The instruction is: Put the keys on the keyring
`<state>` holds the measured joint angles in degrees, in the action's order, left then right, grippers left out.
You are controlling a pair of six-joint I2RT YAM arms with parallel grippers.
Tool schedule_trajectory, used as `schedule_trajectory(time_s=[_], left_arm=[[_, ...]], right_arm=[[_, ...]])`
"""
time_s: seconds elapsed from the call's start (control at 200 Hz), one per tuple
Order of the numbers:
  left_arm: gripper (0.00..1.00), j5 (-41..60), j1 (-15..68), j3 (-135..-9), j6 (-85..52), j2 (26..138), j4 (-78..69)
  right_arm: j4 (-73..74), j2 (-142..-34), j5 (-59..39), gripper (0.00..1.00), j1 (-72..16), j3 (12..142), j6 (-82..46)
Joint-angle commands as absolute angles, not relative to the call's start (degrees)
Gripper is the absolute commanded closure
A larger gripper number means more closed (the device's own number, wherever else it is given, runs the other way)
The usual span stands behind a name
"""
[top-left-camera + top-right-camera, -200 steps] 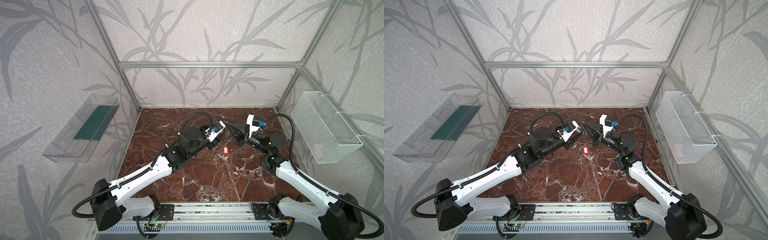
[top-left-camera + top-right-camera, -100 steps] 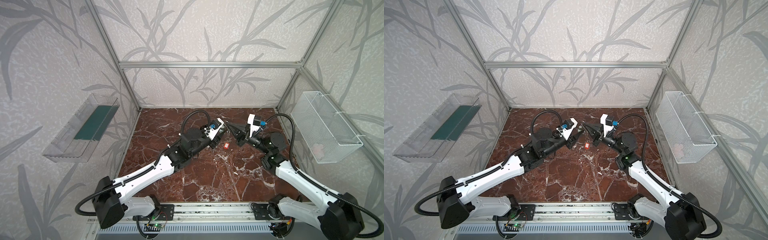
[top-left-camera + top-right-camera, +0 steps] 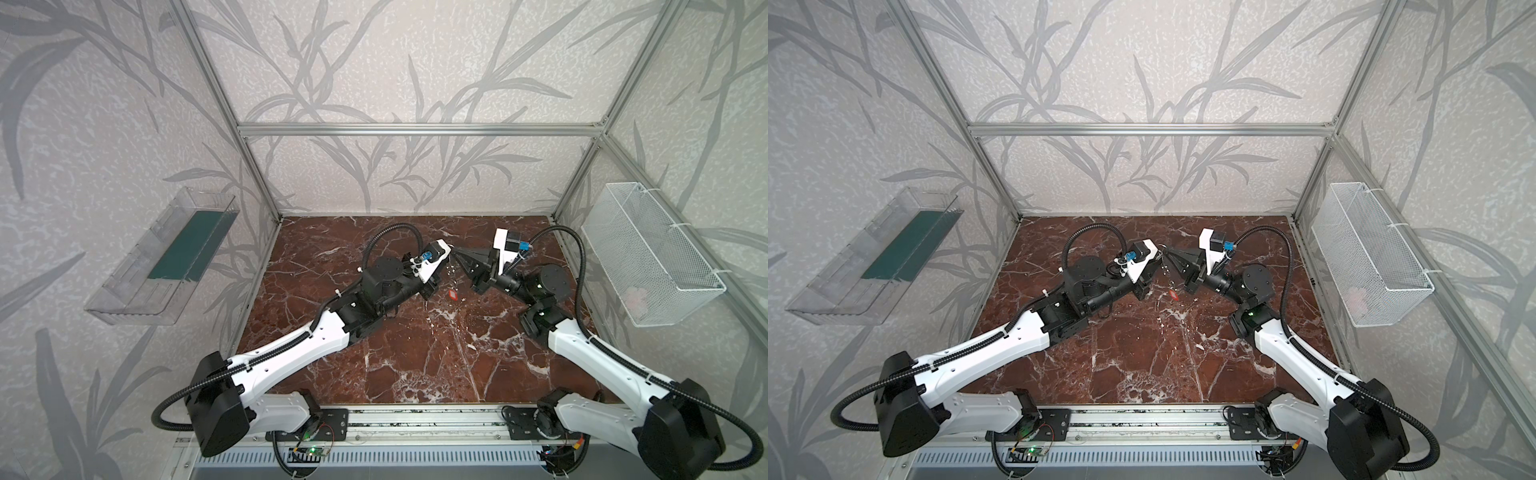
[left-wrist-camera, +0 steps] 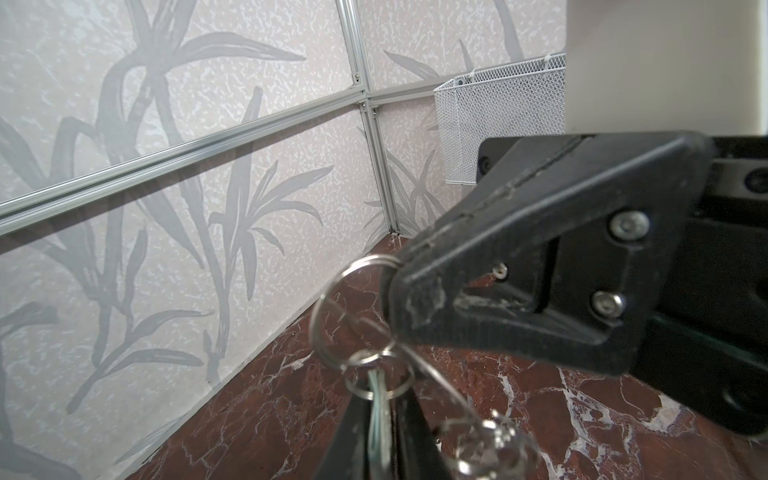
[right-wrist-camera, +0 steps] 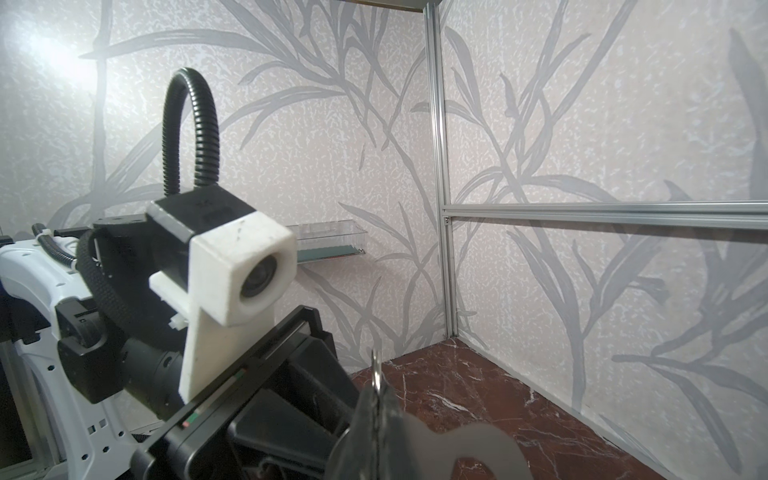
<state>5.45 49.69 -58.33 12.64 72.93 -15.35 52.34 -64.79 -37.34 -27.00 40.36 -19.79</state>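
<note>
Keyring (image 4: 316,322), a wire split ring, sits in mid-air between the two arms above the floor (image 3: 415,365). Its upper arc is pinched in the right gripper (image 4: 395,282), whose jaws are clamped together on the wire. A small ring (image 4: 360,392) crosses the keyring's lower arc; whether it is already threaded through or only laid against it I cannot tell. From that small ring a pale strip (image 4: 376,432), most likely a key seen edge-on, runs down between the fingers of the left gripper (image 4: 380,399), which are closed tight on it. A second ring (image 4: 492,436), blurred, hangs nearby. In a top view a red tag (image 3: 453,295) shows just below the grippers; hanging or lying, I cannot say. The step in hand looks like working the small ring along the split coil. Next, the left gripper would need to turn that ring around the coil in small motions while the right holds firm, since the wire could slip out of either pinch.
</note>
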Motion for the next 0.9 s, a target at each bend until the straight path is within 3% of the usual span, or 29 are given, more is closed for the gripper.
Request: schedule_trajectory(time_s=[0.0,0.275,0.895], left_arm=[[0.90,7.0,49.3,-58.8,14.3,71.2,-14.2],[1.00,7.6,48.3,-62.4,20.8,69.8,-4.2],[1.00,11.2,47.4,-75.3,33.9,74.0,18.0]], right_arm=[[55.2,-64.0,-38.5,1.00,-26.5,40.3,-19.7],[51.9,-62.5,-41.1,1.00,-24.4,39.7,-17.3],[37.5,-60.2,-46.6,1.00,-24.1,42.4,-6.2]])
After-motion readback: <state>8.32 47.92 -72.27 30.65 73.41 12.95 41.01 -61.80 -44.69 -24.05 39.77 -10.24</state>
